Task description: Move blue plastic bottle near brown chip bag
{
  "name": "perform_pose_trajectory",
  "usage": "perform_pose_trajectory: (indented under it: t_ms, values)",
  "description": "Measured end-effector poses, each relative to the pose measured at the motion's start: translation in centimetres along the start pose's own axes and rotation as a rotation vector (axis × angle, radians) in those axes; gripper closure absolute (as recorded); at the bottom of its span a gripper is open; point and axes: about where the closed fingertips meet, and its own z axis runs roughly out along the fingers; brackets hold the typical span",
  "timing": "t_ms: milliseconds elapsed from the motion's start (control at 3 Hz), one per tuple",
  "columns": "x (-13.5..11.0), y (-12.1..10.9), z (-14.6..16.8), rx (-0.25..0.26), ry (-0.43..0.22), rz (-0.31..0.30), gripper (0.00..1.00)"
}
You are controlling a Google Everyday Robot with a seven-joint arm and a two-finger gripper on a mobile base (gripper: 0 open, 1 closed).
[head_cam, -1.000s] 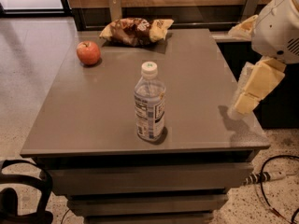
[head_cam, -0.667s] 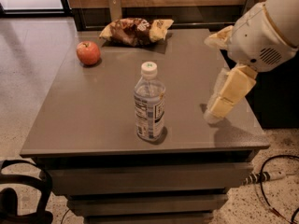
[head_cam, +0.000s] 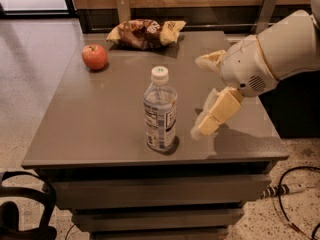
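The blue plastic bottle (head_cam: 160,111) stands upright near the table's front edge, with a white cap and a white-and-blue label. The brown chip bag (head_cam: 145,33) lies at the back of the table, dark in the middle with yellow ends. My gripper (head_cam: 197,97) is over the table just right of the bottle, at about its height and apart from it. Its two tan fingers are spread, one high and one low near the table top, with nothing between them.
A red apple (head_cam: 94,57) sits at the back left, in front of the bag's left end. The grey table (head_cam: 100,124) has drawers below. A black object (head_cam: 20,214) sits on the floor front left, and cables (head_cam: 290,194) lie front right.
My arm and gripper have moved left over the table, from past its right edge to close beside the bottle. The bottle, bag and apple have not moved.
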Motion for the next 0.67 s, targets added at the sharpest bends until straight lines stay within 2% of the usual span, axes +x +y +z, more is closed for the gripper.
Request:
perform_pose_trajectory:
  t_ms: [333, 667]
  values:
    - [0.8, -0.3, 0.5, 0.011, -0.137, 0.028, 0.00]
    - [2.0, -1.0, 0.2, 0.051, -0.273, 0.041, 0.00]
